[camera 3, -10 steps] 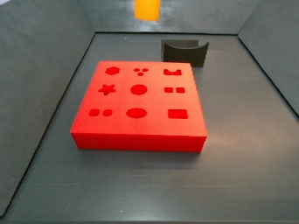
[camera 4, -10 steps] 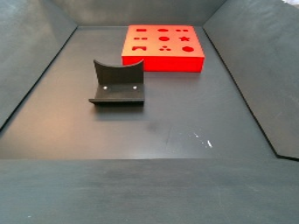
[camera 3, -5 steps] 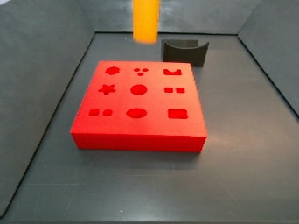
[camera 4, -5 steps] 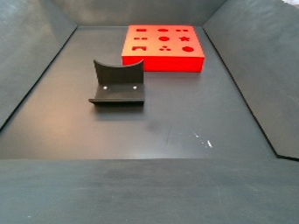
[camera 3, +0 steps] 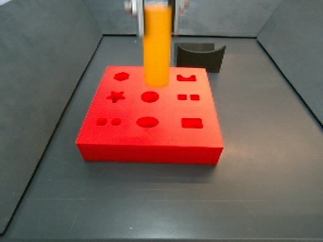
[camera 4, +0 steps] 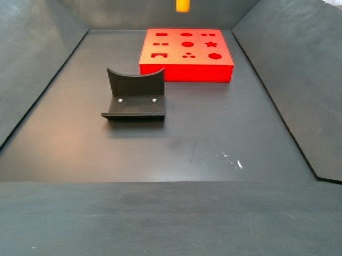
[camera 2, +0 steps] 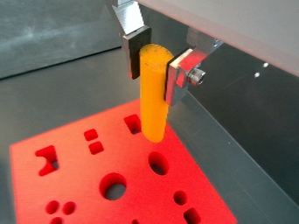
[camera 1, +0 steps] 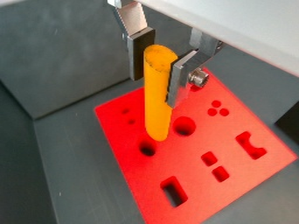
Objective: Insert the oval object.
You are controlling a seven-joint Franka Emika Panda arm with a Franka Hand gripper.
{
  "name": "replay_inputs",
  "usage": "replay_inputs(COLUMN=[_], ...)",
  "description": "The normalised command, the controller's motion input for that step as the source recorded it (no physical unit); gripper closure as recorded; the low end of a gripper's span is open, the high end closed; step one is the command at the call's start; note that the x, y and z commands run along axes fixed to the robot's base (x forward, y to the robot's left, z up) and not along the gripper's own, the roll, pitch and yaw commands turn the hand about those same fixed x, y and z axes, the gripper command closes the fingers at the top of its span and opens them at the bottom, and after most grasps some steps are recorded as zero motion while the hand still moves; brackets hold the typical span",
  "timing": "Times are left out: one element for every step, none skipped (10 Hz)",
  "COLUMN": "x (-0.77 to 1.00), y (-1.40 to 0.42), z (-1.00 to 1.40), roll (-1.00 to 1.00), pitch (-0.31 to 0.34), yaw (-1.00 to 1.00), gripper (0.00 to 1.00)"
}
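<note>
My gripper [camera 3: 154, 9] is shut on the oval object [camera 3: 155, 43], a long orange-yellow peg that hangs upright above the far part of the red block [camera 3: 149, 137]. The peg's lower end is above the block's top, near the three small dots and the round hole [camera 3: 149, 96]. The oval hole [camera 3: 146, 122] lies nearer the front edge. Both wrist views show the peg [camera 1: 158, 96] [camera 2: 155, 96] clamped between the silver fingers [camera 1: 142, 48] [camera 2: 138, 54], above the block [camera 1: 233, 175] [camera 2: 117, 157]. In a side view only the peg's tip [camera 4: 182, 5] shows, above the block [camera 4: 187, 70].
The dark grey curved holder [camera 3: 199, 55] stands behind the block at the far right; it also shows in a side view [camera 4: 135, 95], nearer the camera than the block. Grey sloping walls enclose the dark floor [camera 4: 201, 150].
The peg has come down with the gripper towards the red block; the fingers now show at the top of a side view. The block and holder have not moved.
</note>
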Motion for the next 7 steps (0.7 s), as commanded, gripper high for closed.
replay_inputs(x=[0.0,0.0,-0.22,-0.38,-0.34,-0.15,0.0], y=[-0.18,-0.11,0.0,0.0,0.0,0.0,0.0], z=[-0.38,-0.4,-0.37,-0.37,-0.5,-0.55,-0.55], roll=[0.1,0.12,0.1,0.03,0.0,-0.04,-0.07], pitch=[-0.169,-0.127,-0.087,-0.066,-0.02,0.0,-0.023], yaw=[-0.47,-0.46,-0.3,-0.19,0.0,0.05,0.14], gripper=[1.0,1.0,1.0,1.0,1.0,1.0,1.0])
